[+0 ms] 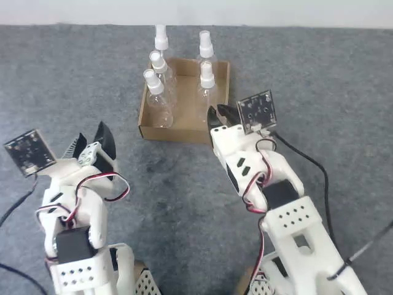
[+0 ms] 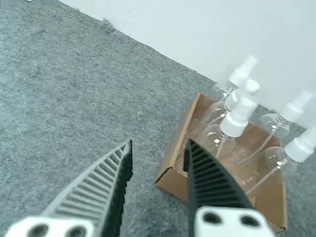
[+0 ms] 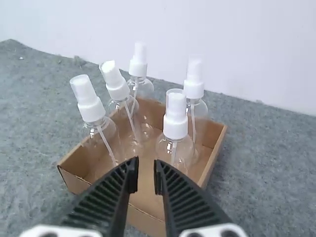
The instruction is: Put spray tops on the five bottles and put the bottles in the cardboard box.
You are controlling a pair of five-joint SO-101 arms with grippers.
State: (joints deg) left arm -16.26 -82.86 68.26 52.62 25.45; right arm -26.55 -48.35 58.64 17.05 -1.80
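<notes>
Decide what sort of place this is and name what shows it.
Probably a robot lab bench: two arms side by side on a grey mat, a bare white wall behind, and a box of spray bottles set out.

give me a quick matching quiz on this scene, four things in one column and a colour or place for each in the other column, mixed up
Things:
1. spray tops
2. cardboard box
3. left gripper
4. right gripper

Colour or place:
a. by the box's near right corner
b. white
c. over the grey mat, apart from the box
d. brown

Pairs: 1-b, 2-d, 3-c, 4-a
</notes>
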